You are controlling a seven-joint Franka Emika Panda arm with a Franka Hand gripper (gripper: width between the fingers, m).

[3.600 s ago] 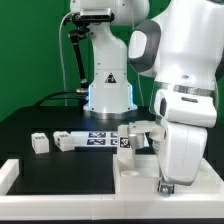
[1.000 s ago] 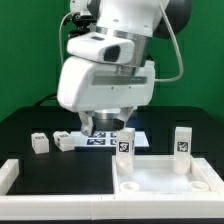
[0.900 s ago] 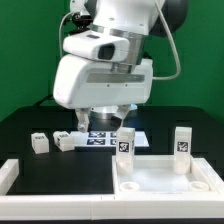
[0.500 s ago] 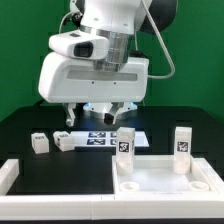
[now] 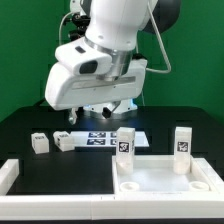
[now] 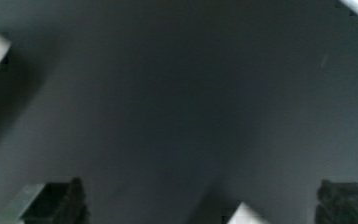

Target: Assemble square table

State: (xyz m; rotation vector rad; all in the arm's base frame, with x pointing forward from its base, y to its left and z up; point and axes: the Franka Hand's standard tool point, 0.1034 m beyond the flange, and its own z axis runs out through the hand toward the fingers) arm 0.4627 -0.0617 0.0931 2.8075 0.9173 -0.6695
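The white square panel (image 5: 165, 182) lies underside up at the front on the exterior view's right. Two white legs stand upright in it, one at its left corner (image 5: 125, 143) and one at its right corner (image 5: 182, 140). Two loose legs (image 5: 39, 143) (image 5: 65, 141) lie on the black table further left. My gripper (image 5: 90, 112) hangs above the table behind the loose legs, touching nothing. In the wrist view my gripper (image 6: 202, 205) is open. Its fingertips (image 6: 60, 200) stand wide apart with blurred dark table and the tip of something white between them.
The marker board (image 5: 100, 138) lies flat between the loose legs and the panel. A long white bar (image 5: 55, 206) edges the table's front and turns up at the left corner (image 5: 8, 174). The arm's base stands at the back.
The arm has left the panel's right leg, which now stands alone. It has swung toward the exterior view's left, over the marker board, and has tilted in the last half second.
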